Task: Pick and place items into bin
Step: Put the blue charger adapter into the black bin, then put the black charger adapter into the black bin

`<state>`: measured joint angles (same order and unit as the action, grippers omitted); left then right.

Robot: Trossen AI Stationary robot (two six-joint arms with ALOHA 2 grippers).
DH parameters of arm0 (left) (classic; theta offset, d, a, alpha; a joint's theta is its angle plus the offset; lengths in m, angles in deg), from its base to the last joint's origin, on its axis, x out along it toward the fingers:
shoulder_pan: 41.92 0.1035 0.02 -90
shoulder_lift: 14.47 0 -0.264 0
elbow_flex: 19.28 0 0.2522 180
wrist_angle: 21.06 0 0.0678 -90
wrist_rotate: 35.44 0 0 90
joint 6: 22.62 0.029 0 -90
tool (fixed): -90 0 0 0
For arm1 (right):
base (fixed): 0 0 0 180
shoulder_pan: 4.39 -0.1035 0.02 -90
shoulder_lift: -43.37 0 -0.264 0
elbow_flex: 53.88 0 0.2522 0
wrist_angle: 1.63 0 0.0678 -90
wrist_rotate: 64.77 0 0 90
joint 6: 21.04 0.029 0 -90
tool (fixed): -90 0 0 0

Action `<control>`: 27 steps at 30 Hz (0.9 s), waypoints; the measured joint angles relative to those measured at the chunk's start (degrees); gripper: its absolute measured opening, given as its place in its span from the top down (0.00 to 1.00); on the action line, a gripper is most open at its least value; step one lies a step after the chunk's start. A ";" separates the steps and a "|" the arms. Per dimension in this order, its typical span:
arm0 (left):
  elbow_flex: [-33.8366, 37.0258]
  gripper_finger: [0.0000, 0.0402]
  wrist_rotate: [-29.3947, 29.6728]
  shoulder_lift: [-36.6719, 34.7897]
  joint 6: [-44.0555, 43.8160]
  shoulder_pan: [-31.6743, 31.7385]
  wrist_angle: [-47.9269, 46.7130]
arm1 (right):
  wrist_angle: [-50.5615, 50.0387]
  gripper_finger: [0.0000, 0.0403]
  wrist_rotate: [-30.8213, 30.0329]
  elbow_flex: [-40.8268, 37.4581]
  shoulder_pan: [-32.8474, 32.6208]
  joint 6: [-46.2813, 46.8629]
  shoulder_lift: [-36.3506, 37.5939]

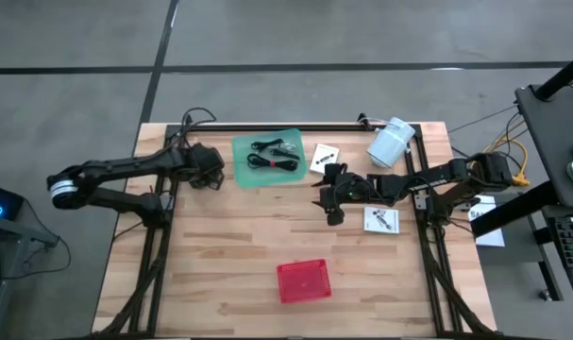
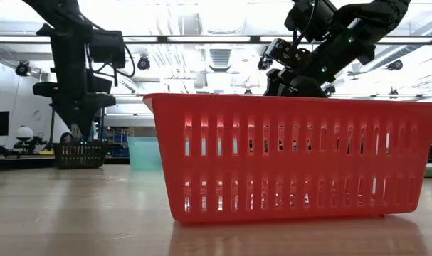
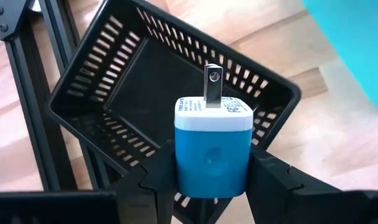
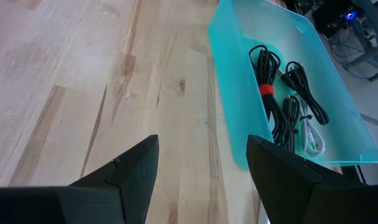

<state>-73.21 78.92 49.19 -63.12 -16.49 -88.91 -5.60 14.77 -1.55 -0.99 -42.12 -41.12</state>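
- Nearest, the red bin (image 1: 303, 280) sits alone on the near-middle of the table (image 1: 220, 255), with bare wood on every side; its slatted walls are upright and its top is open, so I judge a drop from above to be easy.
- Farther in, right of centre, the right gripper (image 1: 329, 196) hovers over bare wood with its fingers (image 4: 129, 171) spread wide and nothing between them.
- Just right of it a white card with black marks (image 1: 381, 220) lies flat; thin and light, it probably slides under a pinch, so an edge hold looks the best bet.
- At the left edge, the left gripper (image 3: 210, 171) is closed on a blue-and-white plug adapter (image 3: 212, 146), pinched by its smooth flat sides, metal tip outward. It looks rigid, light and a little slick.
- Directly beneath it is a black slatted basket (image 3: 123, 93) beside the dark frame rail (image 3: 27, 124), so room on that side is tight.
- Toward the far edge, the teal tray (image 4: 238, 106) holds black coiled cables (image 4: 273, 93), one banded in red. They are soft and floppy; taking a coil at its bundled middle seems soundest, and the tray's raised rim calls for a lift clear before travelling.
- A second card (image 1: 324, 157) lies right of the tray, and the large white cylinder (image 1: 391, 143) stands at the far right, crowding that corner.
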 joint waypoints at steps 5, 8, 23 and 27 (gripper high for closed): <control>-0.08 0.67 0.01 1.89 4.00 0.00 0.07 | 0.10 0.43 0.00 0.00 0.00 -0.09 0.00; -0.06 0.67 0.00 3.23 3.99 0.00 0.05 | 0.10 0.43 0.00 0.00 0.00 -0.12 0.00; -0.43 0.55 0.01 8.11 6.50 0.00 0.04 | 0.15 0.43 0.00 0.00 0.02 -0.08 0.00; -0.45 0.53 0.06 7.81 6.46 0.00 0.02 | 0.14 0.43 0.00 0.00 0.02 -0.12 0.00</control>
<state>-73.66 78.98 57.00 -56.66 -16.49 -88.89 -5.46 14.77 -1.55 -0.97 -42.24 -41.12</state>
